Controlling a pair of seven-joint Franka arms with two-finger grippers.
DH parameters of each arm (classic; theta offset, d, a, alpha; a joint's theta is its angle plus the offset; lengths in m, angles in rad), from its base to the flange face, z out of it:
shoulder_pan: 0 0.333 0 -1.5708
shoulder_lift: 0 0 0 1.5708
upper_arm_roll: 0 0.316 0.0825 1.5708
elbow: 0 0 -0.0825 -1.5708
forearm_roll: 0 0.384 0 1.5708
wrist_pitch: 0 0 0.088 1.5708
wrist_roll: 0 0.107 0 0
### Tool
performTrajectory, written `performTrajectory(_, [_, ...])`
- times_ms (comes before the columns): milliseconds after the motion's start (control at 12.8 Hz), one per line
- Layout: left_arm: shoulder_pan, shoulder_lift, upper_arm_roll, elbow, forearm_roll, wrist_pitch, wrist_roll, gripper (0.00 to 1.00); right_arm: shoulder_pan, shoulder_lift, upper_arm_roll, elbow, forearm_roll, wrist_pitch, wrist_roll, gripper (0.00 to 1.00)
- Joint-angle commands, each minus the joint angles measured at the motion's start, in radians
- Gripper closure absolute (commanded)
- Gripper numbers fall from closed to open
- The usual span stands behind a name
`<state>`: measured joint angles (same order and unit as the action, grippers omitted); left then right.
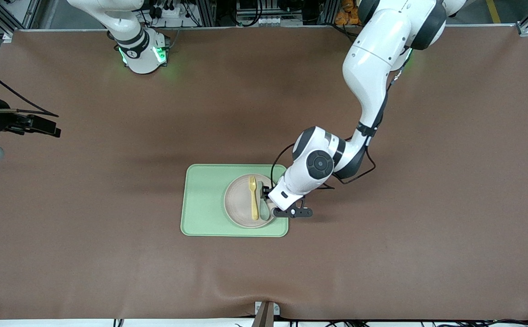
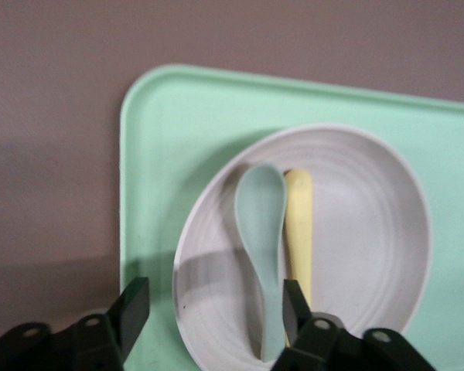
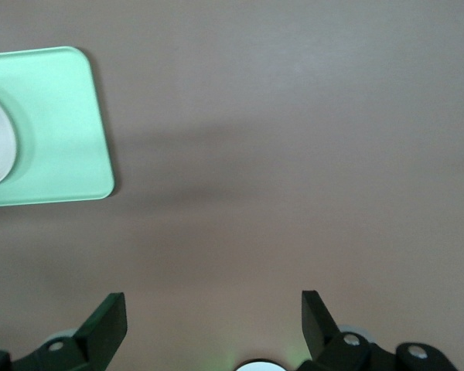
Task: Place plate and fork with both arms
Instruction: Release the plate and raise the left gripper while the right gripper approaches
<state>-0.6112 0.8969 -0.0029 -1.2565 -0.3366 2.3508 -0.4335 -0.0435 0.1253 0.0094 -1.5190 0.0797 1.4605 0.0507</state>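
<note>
The off-white plate (image 1: 239,204) lies on the light-green tray (image 1: 200,200), at the tray's end toward the left arm. The pale-yellow fork (image 1: 254,200) lies on the plate, with a grey-green spoon (image 1: 262,204) beside it. My left gripper (image 1: 267,196) is low over the plate's edge. In the left wrist view it (image 2: 214,309) is open and empty. One finger (image 2: 131,309) is over the tray (image 2: 162,154) outside the plate (image 2: 363,232); the other is by the spoon (image 2: 261,224) and the fork (image 2: 298,224). My right gripper (image 3: 214,317) is open and empty over bare table.
The right arm is moving, with its hand (image 1: 37,125) toward its own end of the table, away from the tray. A corner of the tray (image 3: 62,131) shows in the right wrist view. Brown mat covers the table (image 1: 382,254) all round the tray.
</note>
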Motion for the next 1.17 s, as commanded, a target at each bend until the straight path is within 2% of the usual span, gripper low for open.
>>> performTrajectory(0, [0.018,-0.132,0.044,-0.015,0.019,-0.147,-0.027,0.00,0.040,0.037,0.007,0.010,0.078,0.001,0.005,0.00])
performTrajectory(156, [0.039,-0.235,0.095,-0.027,0.021,-0.279,-0.024,0.00,0.088,0.079,0.009,0.013,0.110,0.058,0.004,0.00])
performTrajectory(390, [0.144,-0.366,0.098,-0.031,0.034,-0.463,-0.007,0.00,0.181,0.157,0.011,0.013,0.117,0.177,0.063,0.00])
performTrajectory(545, [0.183,-0.447,0.098,-0.031,0.115,-0.572,0.034,0.00,0.269,0.213,0.009,0.013,0.117,0.277,0.136,0.00])
performTrajectory(701, [0.246,-0.522,0.093,-0.031,0.186,-0.648,0.085,0.00,0.362,0.269,0.009,0.013,0.104,0.384,0.225,0.00])
performTrajectory(1091, [0.369,-0.671,0.095,-0.031,0.191,-0.821,0.110,0.00,0.473,0.408,0.009,0.014,0.117,0.616,0.316,0.00])
